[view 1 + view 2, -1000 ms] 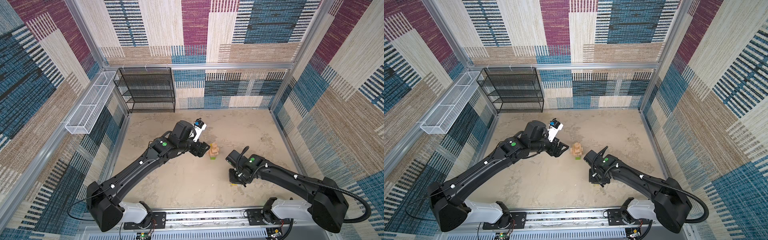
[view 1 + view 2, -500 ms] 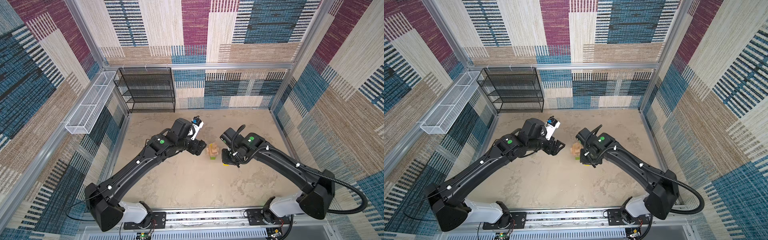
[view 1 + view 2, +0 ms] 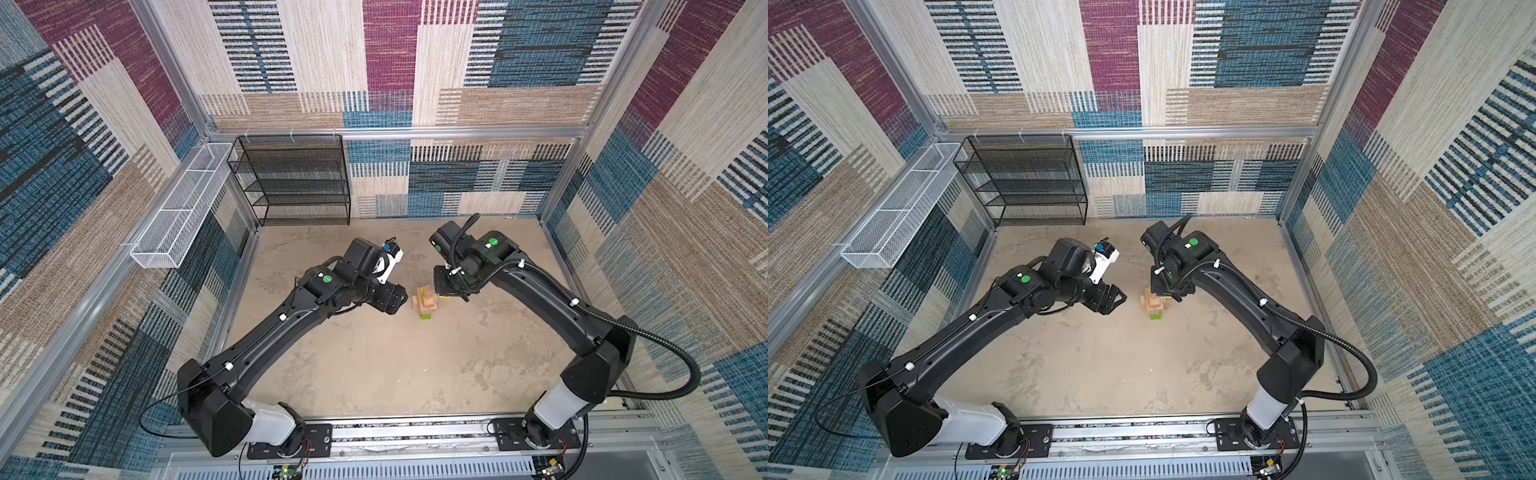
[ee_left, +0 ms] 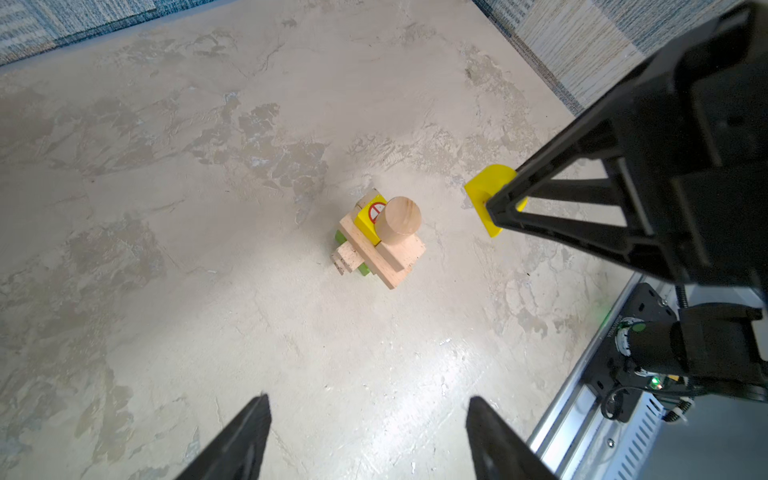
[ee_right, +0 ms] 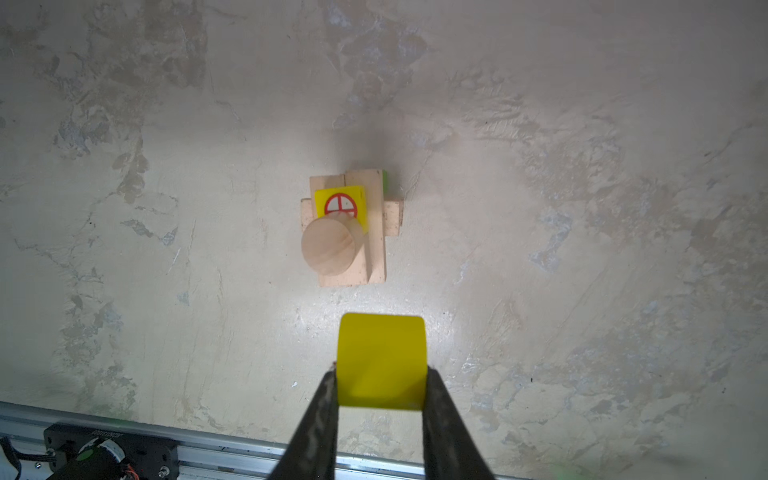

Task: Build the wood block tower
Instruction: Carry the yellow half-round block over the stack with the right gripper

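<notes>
- The right claw (image 5: 380, 376) grips a yellow piece (image 5: 381, 353), near the wood block tower (image 5: 347, 226).
- The tower stands near the middle of the counter (image 3: 374, 365).
- The left claw (image 4: 368, 400) is open and empty.

green block (image 4: 365, 270) mostly hidden under tan bricks (image 4: 399, 253), left end effector (image 4: 369, 398) cut off by edge

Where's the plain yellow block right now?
In the right wrist view, the plain yellow block is pinched in the right gripper, beside the wood block tower, not touching it.
</notes>
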You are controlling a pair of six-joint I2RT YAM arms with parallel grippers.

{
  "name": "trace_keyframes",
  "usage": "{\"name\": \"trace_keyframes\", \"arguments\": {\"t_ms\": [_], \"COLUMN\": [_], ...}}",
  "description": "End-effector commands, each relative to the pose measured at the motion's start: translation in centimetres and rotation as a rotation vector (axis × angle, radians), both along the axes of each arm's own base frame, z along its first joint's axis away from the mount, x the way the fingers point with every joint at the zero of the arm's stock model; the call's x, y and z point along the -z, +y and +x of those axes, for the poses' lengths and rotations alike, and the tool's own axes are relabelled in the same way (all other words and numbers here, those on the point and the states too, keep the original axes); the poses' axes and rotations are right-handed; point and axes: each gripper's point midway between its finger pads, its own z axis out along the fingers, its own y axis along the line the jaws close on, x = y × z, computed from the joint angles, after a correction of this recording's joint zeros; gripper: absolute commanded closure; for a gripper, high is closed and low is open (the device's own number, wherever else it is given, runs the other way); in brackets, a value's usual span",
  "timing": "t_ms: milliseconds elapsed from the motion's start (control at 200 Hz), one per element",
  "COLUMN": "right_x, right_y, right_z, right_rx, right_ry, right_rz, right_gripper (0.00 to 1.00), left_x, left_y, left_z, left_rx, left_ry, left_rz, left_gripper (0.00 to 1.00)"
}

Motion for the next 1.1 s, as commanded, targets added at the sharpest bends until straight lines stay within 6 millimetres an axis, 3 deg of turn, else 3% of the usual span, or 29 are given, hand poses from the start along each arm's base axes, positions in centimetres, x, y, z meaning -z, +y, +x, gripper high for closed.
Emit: {"name": "trace_keyframes", "arguments": {"t_ms": [0, 411, 681, 871, 1037, 1097], "right_x": [-0.2, 0.5, -0.1, -0.4, -1.2, -1.2], "right_y": [0.5, 2.8, 3.1, 3.3, 3.6, 3.6], "right_z": [1.3, 3.1, 3.2, 3.5, 3.2, 3.1], "right_rx": [-0.054, -0.115, -0.126, -0.128, -0.114, -0.109], "right_ry": [-0.036, -0.028, -0.021, -0.022, -0.02, -0.018], "right_rz": [-0.028, -0.007, -0.004, -0.006, 0.036, 0.038], "right_gripper": [1.0, 1.0, 1.0, 1.0, 1.0, 1.0], "left_x": [-0.1, 0.6, -0.2, 0.3, -2.6, -2.8], "left_y": [-0.4, 0.0, 0.9, 0.6, 0.3, 0.1], "left_z": [-0.3, 0.9, 2.1, 3.5, 5.4, 5.8], "left_rx": [0.021, -0.011, -0.058, -0.083, -0.12, -0.129], "left_ry": [0.021, 0.093, 0.04, 0.023, -0.032, -0.042], "left_rz": [-0.036, -0.103, -0.126, -0.109, -0.12, -0.127], "left_gripper": [0.21, 0.22, 0.22, 0.23, 0.23, 0.24]}}
